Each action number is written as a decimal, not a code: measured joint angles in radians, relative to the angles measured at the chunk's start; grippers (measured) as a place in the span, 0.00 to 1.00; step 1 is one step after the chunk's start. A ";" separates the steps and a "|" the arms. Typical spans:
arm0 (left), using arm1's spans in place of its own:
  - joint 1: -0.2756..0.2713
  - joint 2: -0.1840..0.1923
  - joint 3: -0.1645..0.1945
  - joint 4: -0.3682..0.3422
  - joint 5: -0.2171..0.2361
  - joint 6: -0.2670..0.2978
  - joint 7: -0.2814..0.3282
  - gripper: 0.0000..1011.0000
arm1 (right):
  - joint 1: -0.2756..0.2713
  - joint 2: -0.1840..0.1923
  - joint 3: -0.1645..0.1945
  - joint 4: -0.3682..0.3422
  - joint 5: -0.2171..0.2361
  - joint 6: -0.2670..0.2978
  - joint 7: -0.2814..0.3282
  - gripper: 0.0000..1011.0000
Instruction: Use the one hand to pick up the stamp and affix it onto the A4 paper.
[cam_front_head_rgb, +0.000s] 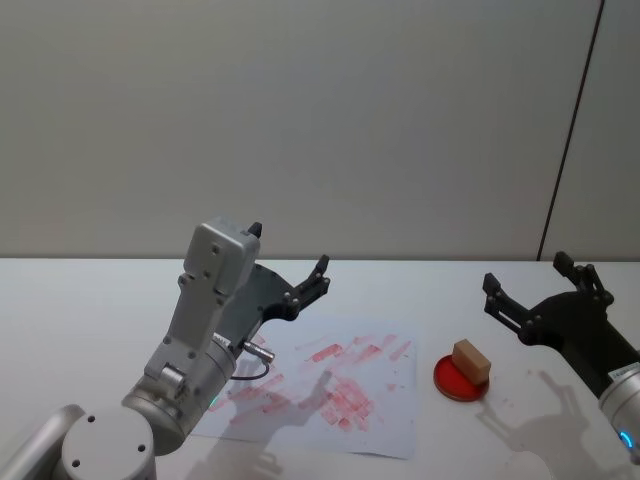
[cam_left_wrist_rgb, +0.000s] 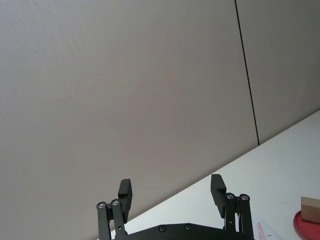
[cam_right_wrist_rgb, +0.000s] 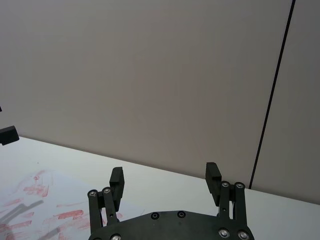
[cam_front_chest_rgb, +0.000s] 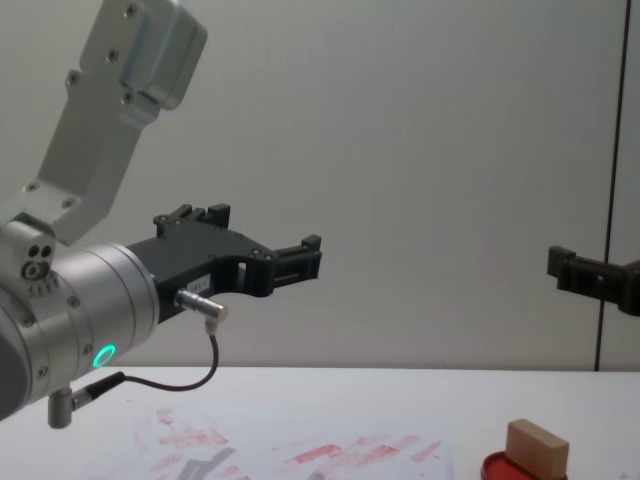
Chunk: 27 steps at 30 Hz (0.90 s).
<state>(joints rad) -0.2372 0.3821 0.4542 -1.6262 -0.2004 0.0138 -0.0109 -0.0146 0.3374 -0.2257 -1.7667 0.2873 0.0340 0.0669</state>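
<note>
- Holds the left end effector (cam_front_head_rgb: 289, 247) raised above the white worktop (cam_front_head_rgb: 80, 300), by the left side of the A4 paper (cam_front_head_rgb: 330, 395), fingers spread wide and gripping nothing
- Holds the right end effector (cam_front_head_rgb: 525, 272) in the air at the right, beyond the stamp (cam_front_head_rgb: 472, 359), fingers likewise spread and empty
- Has the stamp sitting on the round red ink pad (cam_front_head_rgb: 450, 382), just beside the paper's right edge, apart from both end effectors
- Has the red-smeared paper lying flat on the worktop
</note>
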 joint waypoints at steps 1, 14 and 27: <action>0.000 0.000 0.000 0.000 0.000 0.000 0.000 0.99 | 0.000 0.000 0.000 0.000 0.000 0.000 0.000 0.99; 0.000 0.000 0.000 0.000 0.000 0.000 0.000 0.99 | -0.043 0.038 0.019 -0.030 0.023 0.023 0.001 0.99; 0.000 0.000 0.000 0.000 0.000 0.000 0.000 0.99 | -0.086 0.087 0.038 -0.047 0.024 0.084 0.021 0.99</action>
<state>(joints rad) -0.2372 0.3821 0.4542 -1.6262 -0.2004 0.0138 -0.0109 -0.1002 0.4243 -0.1874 -1.8140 0.3114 0.1184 0.0880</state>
